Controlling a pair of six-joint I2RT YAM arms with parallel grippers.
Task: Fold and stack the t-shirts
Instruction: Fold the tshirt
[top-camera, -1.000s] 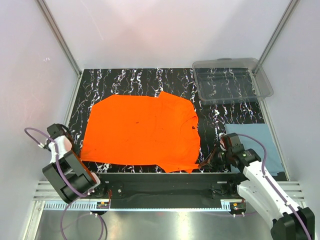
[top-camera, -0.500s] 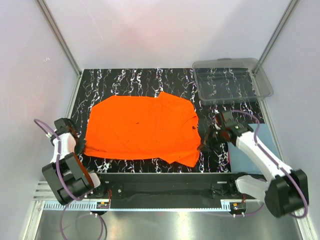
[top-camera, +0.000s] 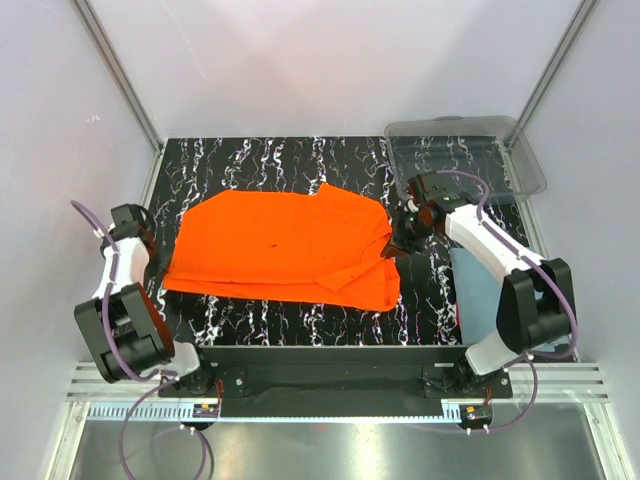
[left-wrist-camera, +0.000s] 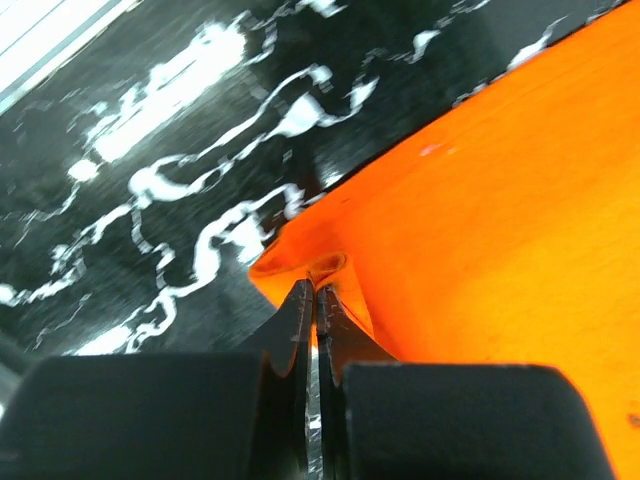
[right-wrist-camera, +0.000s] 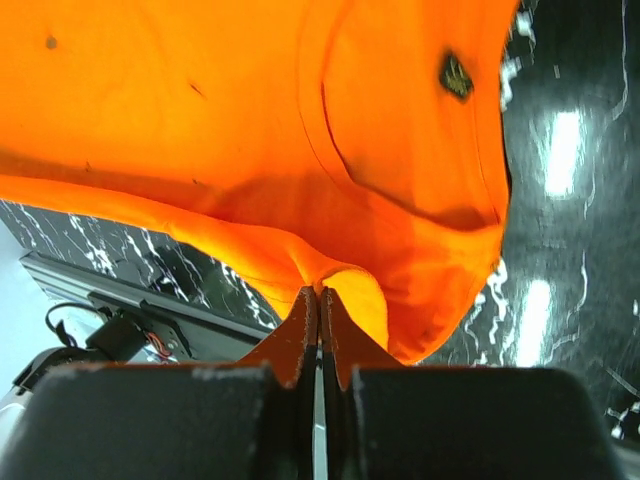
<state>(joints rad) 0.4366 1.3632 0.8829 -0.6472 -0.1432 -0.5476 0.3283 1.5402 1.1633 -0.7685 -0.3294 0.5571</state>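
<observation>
Clenched tight, my left claw (left-wrist-camera: 313, 300) pinches a small ruck of hem at the left corner of the orange t-shirt (top-camera: 280, 250), and my right claw (right-wrist-camera: 318, 300) is clamped just as tight on a bunch of the same shirt's right-hand edge. I count two claws, two shirts and one clear bin (top-camera: 530, 165). The orange t-shirt lies spread across the middle of the black marbled tabletop (top-camera: 260, 160). The blue-grey t-shirt (top-camera: 485, 290) lies flat at the near right, partly under my right arm. The bin sits in the far right corner. My left arm runs along the left edge of the tabletop, its wrist turned in toward the shirt's corner. My right arm bends over the blue-grey cloth and reaches up-left, its claw near the bin's near left corner. A second ago both claws sat close to the near edge. They have since carried the hem away from it, so bare tabletop now shows there and the shirt's near right part lies doubled over itself.
</observation>
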